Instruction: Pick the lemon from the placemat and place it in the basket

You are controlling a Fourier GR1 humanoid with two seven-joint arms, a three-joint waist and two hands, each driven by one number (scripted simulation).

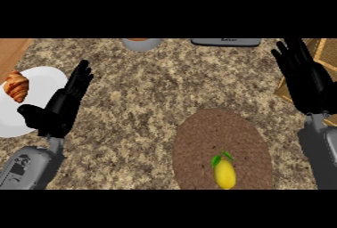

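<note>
A yellow lemon (225,173) with two green leaves lies on the near part of a round brown woven placemat (220,133), close to the view's lower edge. A corner of the wooden basket (326,51) shows at the right edge, mostly hidden behind my right hand (306,84). That hand is open, fingers straight and pointing away, well above and right of the lemon. My left hand (59,109) rests open at the left, far from the lemon.
A white plate (39,82) with a croissant (18,87) sits at the left edge beside my left hand. A grey cup (141,43) and a grey appliance (226,42) stand at the counter's far edge. Speckled granite counter lies between.
</note>
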